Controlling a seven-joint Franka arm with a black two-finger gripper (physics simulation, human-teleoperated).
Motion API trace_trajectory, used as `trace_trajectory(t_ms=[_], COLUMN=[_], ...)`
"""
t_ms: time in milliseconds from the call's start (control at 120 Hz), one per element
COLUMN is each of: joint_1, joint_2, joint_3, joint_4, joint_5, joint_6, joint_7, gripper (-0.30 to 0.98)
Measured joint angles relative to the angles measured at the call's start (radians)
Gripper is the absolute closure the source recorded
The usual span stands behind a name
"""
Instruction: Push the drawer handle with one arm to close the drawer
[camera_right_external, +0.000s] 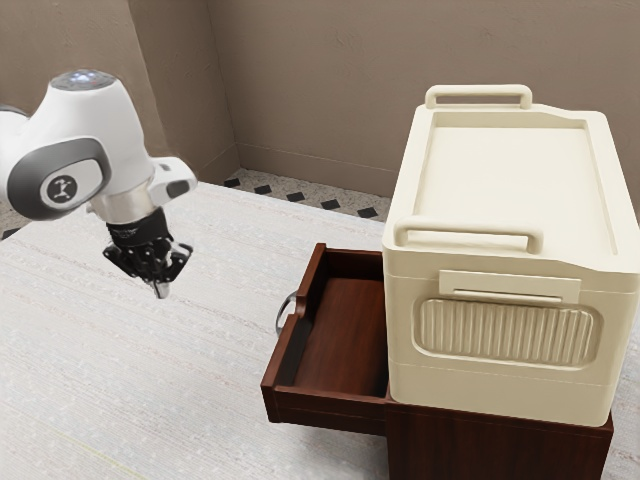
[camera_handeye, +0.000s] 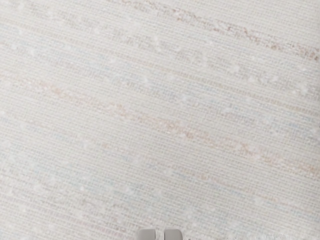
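Fingers drawn nearly together with a slim gap between their tips, a black gripper (camera_right_external: 161, 290) hangs above a pale, streaked tabletop (camera_right_external: 70, 340) at the exterior view's left, well apart from the curved metal handle (camera_right_external: 283, 315). The handle is fixed to the left-hand face of a reddish-brown wooden drawer (camera_right_external: 330, 407), which stands open toward the exterior view's left from its cabinet (camera_right_external: 500, 445) at near right, beneath a cream ribbed case (camera_right_external: 500, 385).

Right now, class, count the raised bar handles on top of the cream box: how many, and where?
2. One handle runs along the far edge of the box; the other handle runs along the near edge, above the ribbed panel.
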Motion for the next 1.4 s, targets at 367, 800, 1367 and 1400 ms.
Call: trace_trajectory(t_ms=[367, 800, 1367, 1400], joint_1=[0.015, -0.027, -0.076, -0.077], joint_2=[-0.072, 0.035, 0.209, 0.214], joint_3=[-0.003, -0.009, -0.04, -0.045], joint_4=[-0.166, -0.202, -0.155, -0.151], joint_5=[0.078, 0.145, 0.135, 0.134], joint_6=[0.247, 0.473, 0.591, 0.592], joint_7=[0.578, 1.186, 1.411, 1.414], gripper=[0.78, 0.79, 0.79, 0.79])
